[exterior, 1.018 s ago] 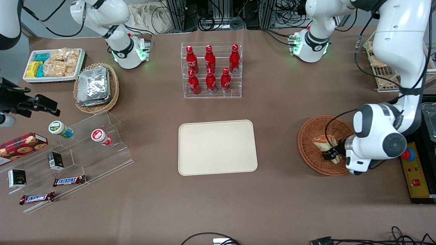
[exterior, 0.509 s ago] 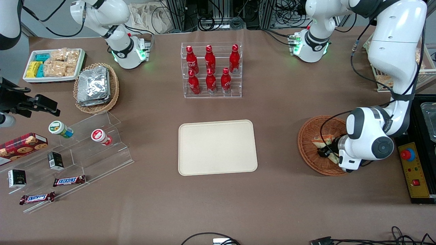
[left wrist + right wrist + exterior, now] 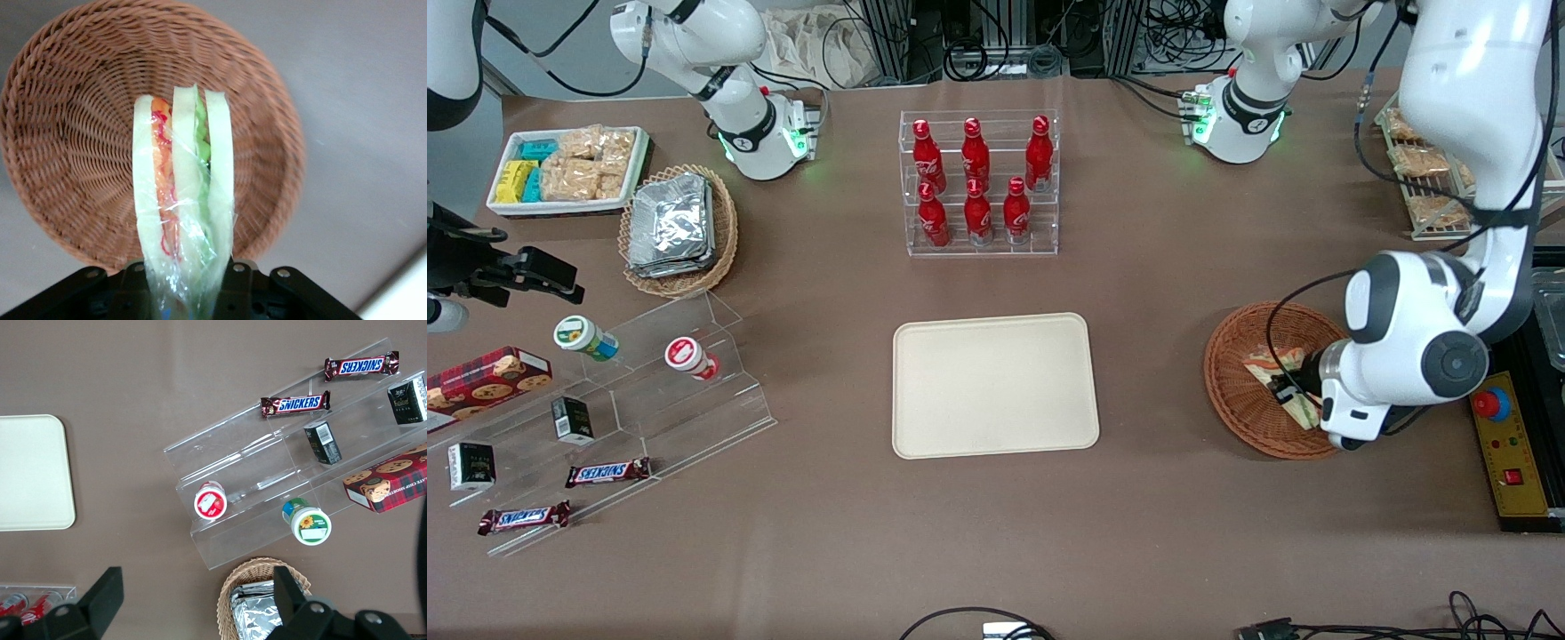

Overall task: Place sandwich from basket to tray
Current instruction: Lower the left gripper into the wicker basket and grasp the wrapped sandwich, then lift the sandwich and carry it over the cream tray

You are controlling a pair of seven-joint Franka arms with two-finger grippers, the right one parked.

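Lifted a bit since a moment ago, the sandwich (image 3: 183, 200) is pinched in the closed gripper (image 3: 1288, 391) and held just above the basket (image 3: 1232, 391). Nothing's been set on the tray (image 3: 994, 384) yet.

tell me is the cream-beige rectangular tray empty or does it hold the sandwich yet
Empty. The cream-beige rectangular tray shows only bare surface. The plastic-wrapped triangular sandwich is in the left gripper, over the reddish-brown wicker basket.
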